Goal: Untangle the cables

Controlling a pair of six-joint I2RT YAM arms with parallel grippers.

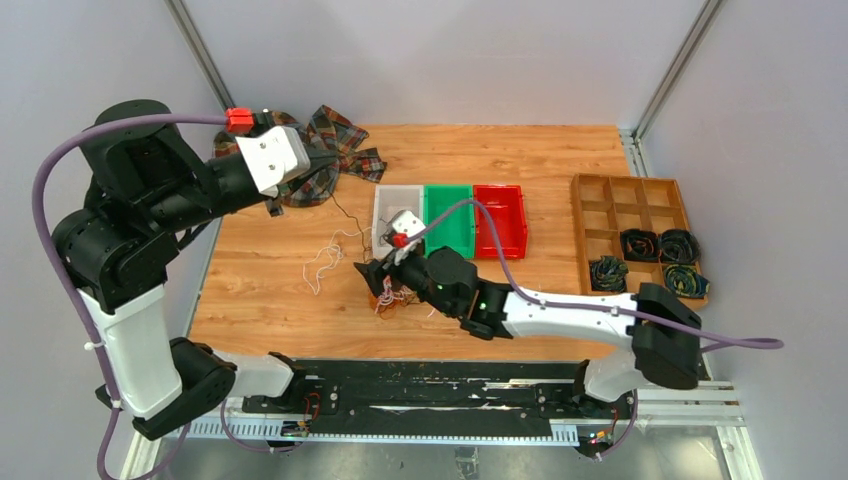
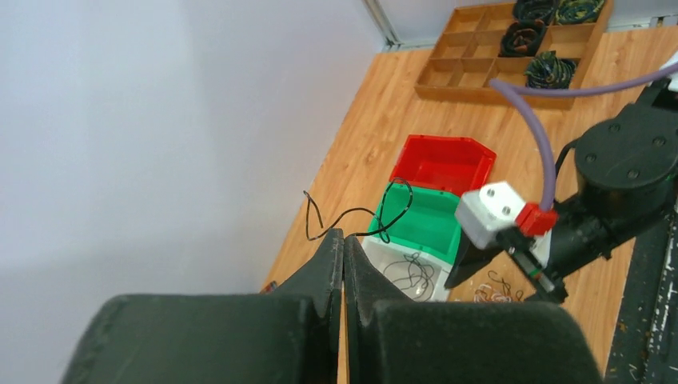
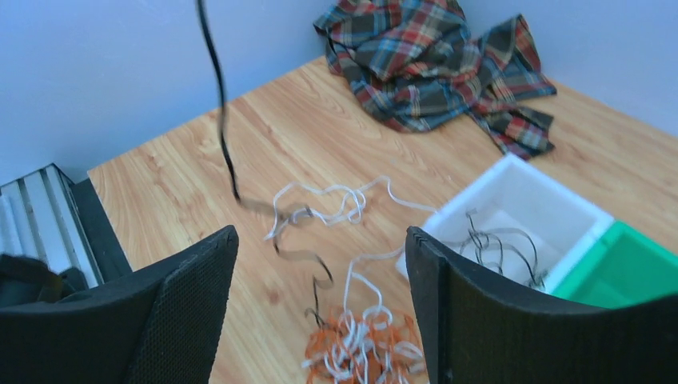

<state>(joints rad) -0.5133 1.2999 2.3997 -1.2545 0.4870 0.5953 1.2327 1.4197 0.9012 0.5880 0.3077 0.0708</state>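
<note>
Left hand is clenched on a black cable that hangs over the bench. Right hand is released, spread above the orange-white tangle near the white bin, which holds dark cables.

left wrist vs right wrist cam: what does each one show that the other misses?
Left wrist only: the shut left gripper pinching the black cable, the red bin, the wooden tray. Right wrist only: the plaid cloth, a loose white cable. Both: the black cable, the white bin, the green bin.
</note>
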